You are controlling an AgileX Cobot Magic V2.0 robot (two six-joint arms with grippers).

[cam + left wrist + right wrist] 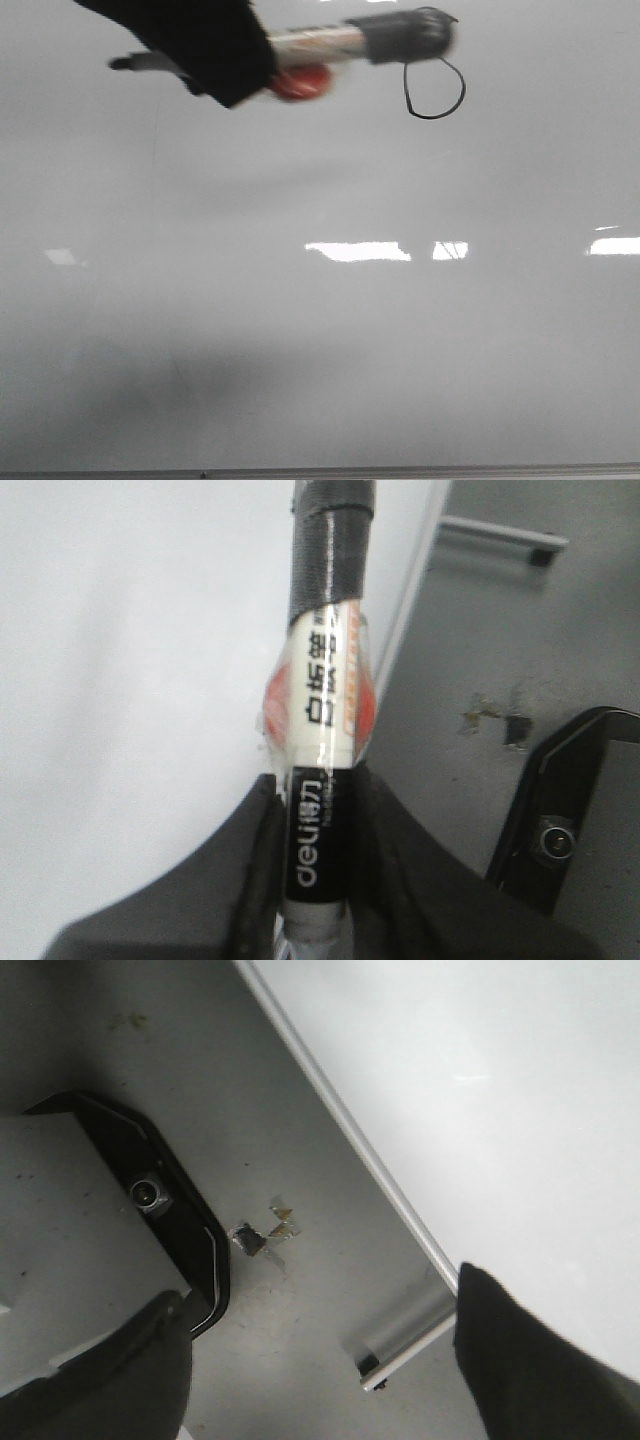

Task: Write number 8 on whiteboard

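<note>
While the left gripper [318,880] is pinching the marker [330,45] tight between its fingers, the back end is hovering by the number 8 [434,88] near the far edge of the whiteboard [320,330], where only the lower loop is showing clearly. The marker is partly hiding the upper loop. The right gripper [320,1360] is idling beside the board, spread wide and gripping nothing.
</note>
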